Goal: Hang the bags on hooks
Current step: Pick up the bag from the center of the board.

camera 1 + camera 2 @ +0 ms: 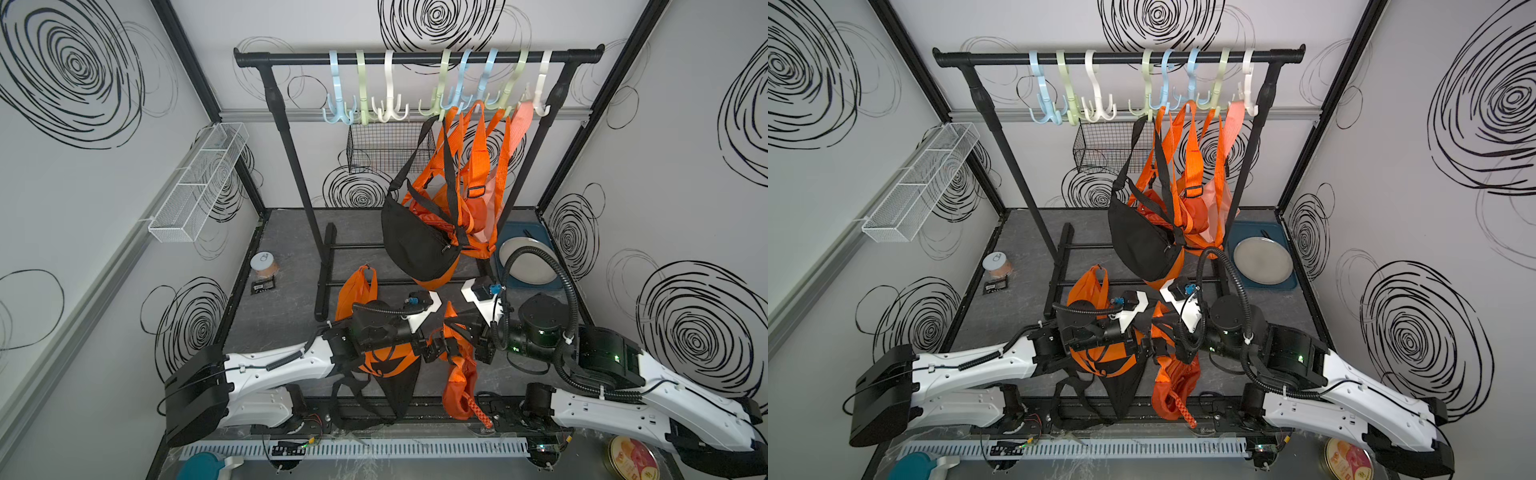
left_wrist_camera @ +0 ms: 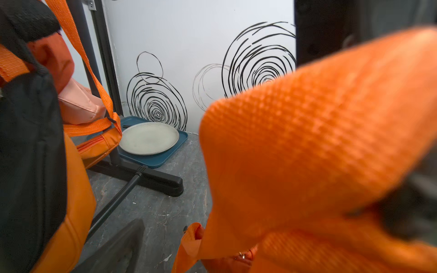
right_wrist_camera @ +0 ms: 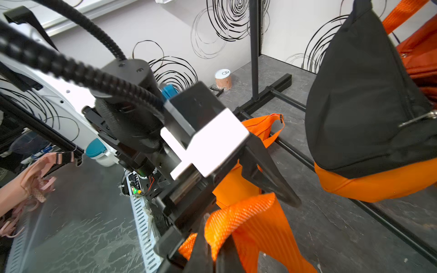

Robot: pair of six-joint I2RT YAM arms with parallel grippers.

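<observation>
Hanging called for a free hook; the white hook (image 1: 390, 87) on the rail (image 1: 291, 58) carried nothing. The left jaws stood fully open beside the orange strap (image 3: 236, 217), gripping nothing. The right jaws were shut on that strap, with the bag (image 1: 459, 386) hanging in the air below them. The sound method, as judged, was to close the left jaws on the loop and spread it before lifting.

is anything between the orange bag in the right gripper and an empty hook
The black waist bag hangs directly between the orange bag in the right gripper and the occupied hooks. The three empty hooks further left look reachable past it.
</observation>
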